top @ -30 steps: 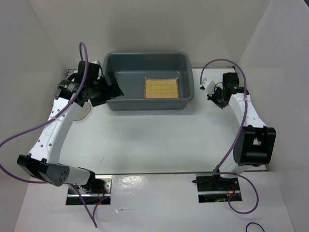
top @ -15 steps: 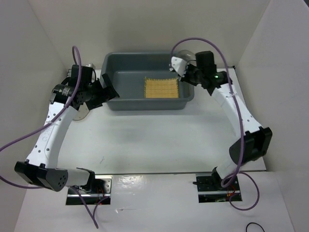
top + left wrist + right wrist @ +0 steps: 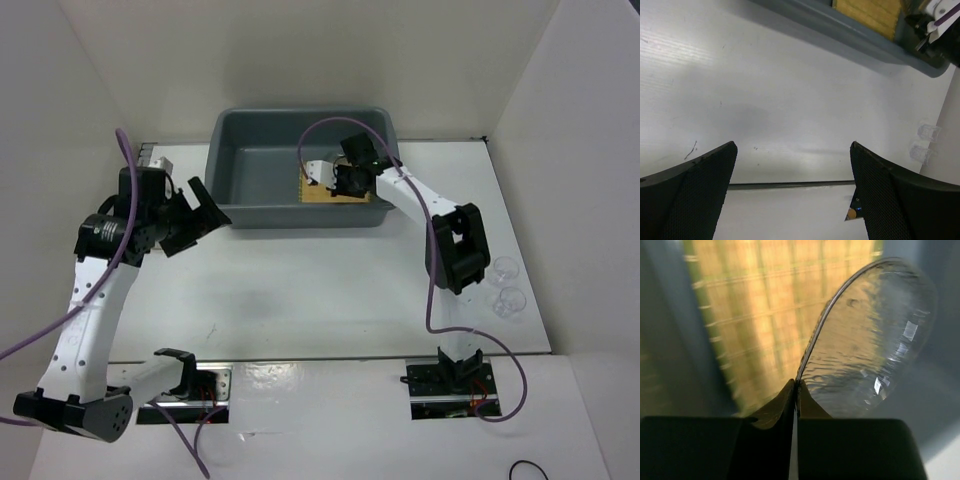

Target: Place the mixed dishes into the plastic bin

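Here, the right gripper (image 3: pixel 795 385) pinched a translucent round plate (image 3: pixel 870 340) above the square yellow woven mat (image 3: pixel 760 315) inside the grey rectangular plastic bin (image 3: pixel 250 170). The left gripper (image 3: pixel 792 150) hung wide open and empty beside it.

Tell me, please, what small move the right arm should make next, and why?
Probably lower a little, then open the right fingers: they are shut on the rim of a translucent plate, held above the yellow mat inside the grey bin, so releasing there should leave it in the bin.
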Controlling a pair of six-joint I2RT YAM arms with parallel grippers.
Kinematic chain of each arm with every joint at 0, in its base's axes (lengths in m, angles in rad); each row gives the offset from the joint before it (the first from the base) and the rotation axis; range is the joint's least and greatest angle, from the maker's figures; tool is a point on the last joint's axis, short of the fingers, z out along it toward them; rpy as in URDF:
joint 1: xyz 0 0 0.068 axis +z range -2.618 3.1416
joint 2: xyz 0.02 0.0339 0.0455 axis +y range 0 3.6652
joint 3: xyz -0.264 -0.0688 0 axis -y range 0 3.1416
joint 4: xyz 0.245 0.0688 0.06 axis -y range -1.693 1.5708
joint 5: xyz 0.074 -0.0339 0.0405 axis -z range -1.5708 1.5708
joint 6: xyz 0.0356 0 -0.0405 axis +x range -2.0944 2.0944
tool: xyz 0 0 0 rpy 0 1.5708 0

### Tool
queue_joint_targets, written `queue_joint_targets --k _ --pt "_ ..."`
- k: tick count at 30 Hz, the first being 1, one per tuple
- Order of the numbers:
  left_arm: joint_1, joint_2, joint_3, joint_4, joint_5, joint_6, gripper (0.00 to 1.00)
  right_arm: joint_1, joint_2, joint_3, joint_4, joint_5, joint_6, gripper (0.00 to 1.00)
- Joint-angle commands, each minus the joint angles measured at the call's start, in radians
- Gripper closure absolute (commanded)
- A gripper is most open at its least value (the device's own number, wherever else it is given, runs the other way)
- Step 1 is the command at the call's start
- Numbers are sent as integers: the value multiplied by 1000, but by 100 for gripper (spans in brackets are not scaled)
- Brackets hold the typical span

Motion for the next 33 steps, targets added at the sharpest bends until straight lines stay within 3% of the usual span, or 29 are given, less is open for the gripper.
queue_joint_targets --k 1,6,14,15,17,19,22,25,29,31,33 --pt "12 -36 -64 -2 27 -58 0 3 48 33 81 26 -83 100" --pt "12 -59 -106 -21 13 -84 0 3 134 63 103 57 -106 100" --pt "58 -59 -195 34 31 -84 0 22 191 151 70 62 -126 87" --pt "68 -59 -207 44 49 -84 0 22 191 151 70 62 -126 84" --pt "87 -48 -220 58 50 -66 0 22 191 207 45 62 -94 59" --pt "122 -13 -209 78 50 -43 0 22 170 273 18 25 -25 28" --pt "141 19 -174 87 40 -17 0 22 124 344 -12 -10 38 10" --pt "180 70 -94 87 22 23 0 22 47 420 -64 -61 163 1" --pt "257 128 -19 87 -45 53 0 1 -92 450 -144 -99 477 1" --pt "303 140 -8 101 -78 53 0 -22 -161 354 -129 -66 576 1" --pt "393 163 -45 124 -78 53 0 -43 -299 81 -76 73 647 1"
